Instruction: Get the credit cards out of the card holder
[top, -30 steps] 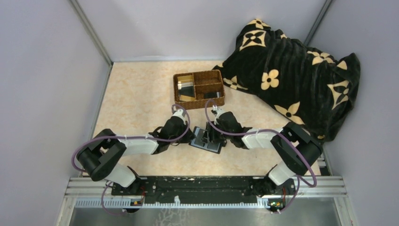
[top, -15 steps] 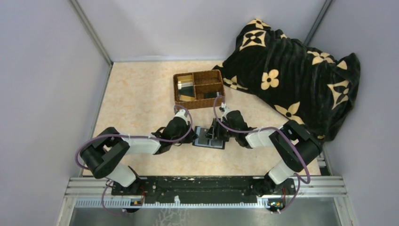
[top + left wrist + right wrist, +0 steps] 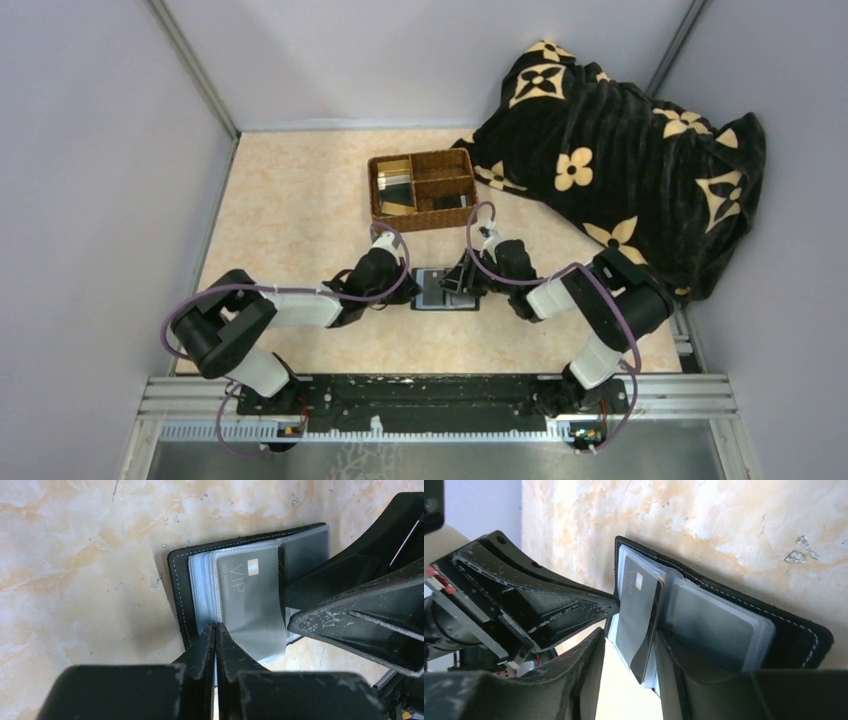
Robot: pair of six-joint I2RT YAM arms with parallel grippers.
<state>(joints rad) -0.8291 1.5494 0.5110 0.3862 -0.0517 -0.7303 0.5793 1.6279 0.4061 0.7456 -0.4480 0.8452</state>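
The black card holder (image 3: 445,290) lies open on the table between both grippers, its cover (image 3: 177,595) and clear sleeves showing. A grey credit card marked VIP (image 3: 250,595) sits in a raised sleeve. My left gripper (image 3: 216,630) is shut, its tips pinching the near edge of the sleeves. In the right wrist view the same card (image 3: 636,615) stands up from the holder (image 3: 794,635), between the jaws of my right gripper (image 3: 629,675). Those jaws are open; one finger (image 3: 679,680) lies against the sleeve's back, and a gap remains on the other side.
A brown wicker divided tray (image 3: 423,215) stands behind the holder, with gold and grey cards (image 3: 395,185) in its left compartments. A black blanket with cream flower patterns (image 3: 620,160) fills the back right. Walls close in on the left and at the back.
The right gripper has moved slightly back, and its jaws have narrowed around the raised card. The holder has swung from tilted to level. The left gripper stayed shut.
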